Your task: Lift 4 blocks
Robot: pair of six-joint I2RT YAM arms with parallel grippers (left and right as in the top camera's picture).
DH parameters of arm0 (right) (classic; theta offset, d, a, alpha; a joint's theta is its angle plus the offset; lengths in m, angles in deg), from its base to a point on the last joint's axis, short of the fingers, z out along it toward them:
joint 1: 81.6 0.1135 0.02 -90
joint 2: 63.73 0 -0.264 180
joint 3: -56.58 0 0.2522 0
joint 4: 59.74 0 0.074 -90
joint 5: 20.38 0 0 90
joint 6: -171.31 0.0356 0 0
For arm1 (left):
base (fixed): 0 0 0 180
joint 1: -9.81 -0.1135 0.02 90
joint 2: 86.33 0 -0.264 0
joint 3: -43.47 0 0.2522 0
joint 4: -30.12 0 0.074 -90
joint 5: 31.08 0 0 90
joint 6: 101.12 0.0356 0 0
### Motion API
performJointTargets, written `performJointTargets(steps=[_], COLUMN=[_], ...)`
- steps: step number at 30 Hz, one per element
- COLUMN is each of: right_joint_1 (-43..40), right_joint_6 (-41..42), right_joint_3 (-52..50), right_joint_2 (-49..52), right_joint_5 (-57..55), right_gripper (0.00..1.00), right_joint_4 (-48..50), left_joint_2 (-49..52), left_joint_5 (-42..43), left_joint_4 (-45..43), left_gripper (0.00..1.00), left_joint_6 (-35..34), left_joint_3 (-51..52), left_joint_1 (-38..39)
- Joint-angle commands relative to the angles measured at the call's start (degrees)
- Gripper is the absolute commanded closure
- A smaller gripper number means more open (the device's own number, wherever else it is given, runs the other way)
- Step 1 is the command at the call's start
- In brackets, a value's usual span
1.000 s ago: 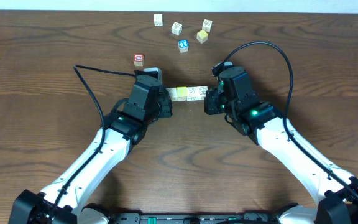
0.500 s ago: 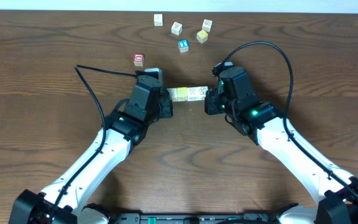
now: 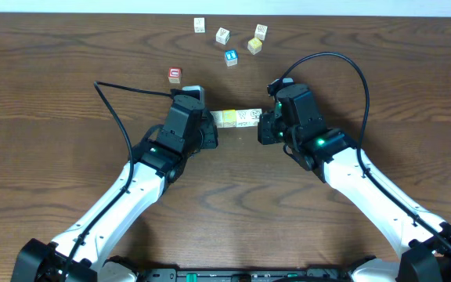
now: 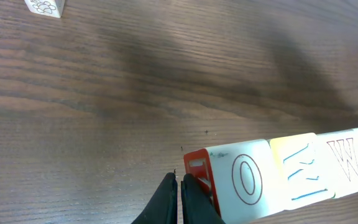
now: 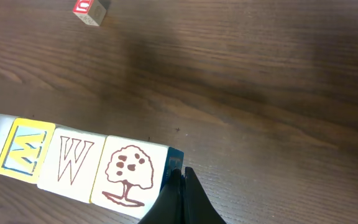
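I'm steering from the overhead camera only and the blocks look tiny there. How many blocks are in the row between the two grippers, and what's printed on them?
Observer: Four. The wrist views show an O block, a yellow block with blue marks, a W block and a tree block, side by side.
Operator: Are the left fingers open around the end?
Observer: No. The left gripper is shut, its tips against the O block's red end face.
Operator: And the right?
Observer: The right gripper is shut too, its tips at the tree block's blue-edged end.
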State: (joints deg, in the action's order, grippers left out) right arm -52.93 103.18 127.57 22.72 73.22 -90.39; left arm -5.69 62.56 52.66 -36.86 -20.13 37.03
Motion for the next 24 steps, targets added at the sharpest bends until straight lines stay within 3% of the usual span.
performJointTargets(steps=[1,24], right_joint_1=[4.07,4.07], right_joint_6=[-0.50,-0.50], right_joint_3=[2.03,2.03], right_joint_2=[-1.01,-1.01], right_joint_5=[13.79,13.79], right_gripper=[0.99,0.99], right_joint_4=[1.22,1.25], left_joint_2=[-0.94,-0.94], left_joint_5=[9.57,10.08], left_joint_4=[-1.95,-1.95], left_gripper=[0.93,0.93], left_joint_6=[-0.55,-0.52], left_joint_3=[-3.78,-3.78], left_joint_1=[3.74,3.72])
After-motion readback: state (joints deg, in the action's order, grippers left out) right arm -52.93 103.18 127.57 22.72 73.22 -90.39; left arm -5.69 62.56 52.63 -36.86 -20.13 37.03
